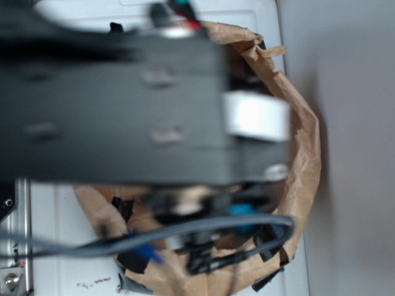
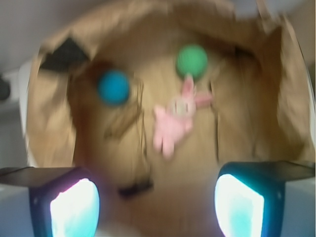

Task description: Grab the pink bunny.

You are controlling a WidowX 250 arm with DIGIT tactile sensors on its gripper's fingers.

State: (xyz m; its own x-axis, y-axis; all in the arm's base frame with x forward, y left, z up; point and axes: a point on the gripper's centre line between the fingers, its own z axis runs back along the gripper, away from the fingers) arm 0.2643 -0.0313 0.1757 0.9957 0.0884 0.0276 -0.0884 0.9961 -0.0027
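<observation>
In the wrist view the jaws stand wide apart with nothing between them, above a brown paper-lined bin [image 2: 49,123]. The pink bunny [image 2: 175,118] lies on its floor, one ear just beside the green ball [image 2: 192,60]; the blue ball [image 2: 113,87] sits to its left

No text, label, brand or number can be read in either view; both are blurred.

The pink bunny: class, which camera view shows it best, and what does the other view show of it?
The wrist view: the pink bunny lies unobstructed, though blurred, in the brown paper nest. The exterior view shows none of it; the robot arm blocks it.
</observation>
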